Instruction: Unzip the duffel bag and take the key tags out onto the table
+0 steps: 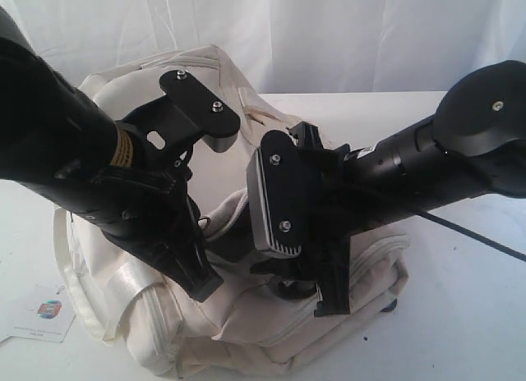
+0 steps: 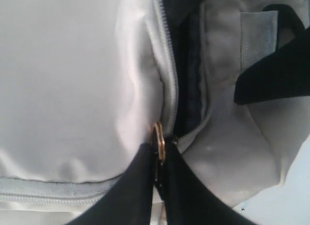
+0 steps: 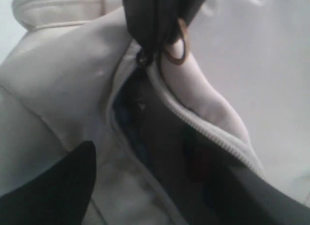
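Note:
The cream-white duffel bag lies on the white table with both arms over it. My left gripper is shut on the gold ring zipper pull at the end of a partly open pale zipper; dark lining shows in the gap. In the exterior view that left gripper presses onto the bag's near left. My right gripper is open, its fingers spread either side of the opening. Dim bluish and reddish patches show inside; the key tags cannot be made out.
A small white paper card with a coloured logo lies on the table left of the bag. A white curtain hangs behind. The right arm's black cable trails over the table at right.

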`<act>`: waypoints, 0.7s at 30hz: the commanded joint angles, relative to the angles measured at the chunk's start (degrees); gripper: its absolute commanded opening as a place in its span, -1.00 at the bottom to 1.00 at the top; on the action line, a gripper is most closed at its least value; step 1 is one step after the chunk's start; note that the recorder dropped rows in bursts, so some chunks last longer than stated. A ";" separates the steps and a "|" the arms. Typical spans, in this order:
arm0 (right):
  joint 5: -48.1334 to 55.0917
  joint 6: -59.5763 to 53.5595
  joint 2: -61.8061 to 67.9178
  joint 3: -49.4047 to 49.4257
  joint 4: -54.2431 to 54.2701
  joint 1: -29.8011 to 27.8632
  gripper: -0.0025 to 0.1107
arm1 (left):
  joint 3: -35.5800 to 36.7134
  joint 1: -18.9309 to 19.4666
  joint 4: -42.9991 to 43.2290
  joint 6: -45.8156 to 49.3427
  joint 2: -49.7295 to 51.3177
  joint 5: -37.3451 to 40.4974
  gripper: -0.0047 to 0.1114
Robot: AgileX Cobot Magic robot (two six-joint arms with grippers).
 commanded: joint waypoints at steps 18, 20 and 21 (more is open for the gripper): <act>-2.68 9.80 -6.36 0.17 -9.91 0.15 0.16 | 0.38 0.13 0.71 0.12 -0.76 -1.00 -0.92; -4.34 7.70 -5.36 0.17 -7.25 0.36 0.16 | 0.38 0.13 0.56 0.12 -0.76 -1.02 -0.92; -5.41 6.10 -4.99 0.17 -5.56 0.88 0.16 | 0.38 0.13 0.56 0.12 -0.76 -1.02 -0.92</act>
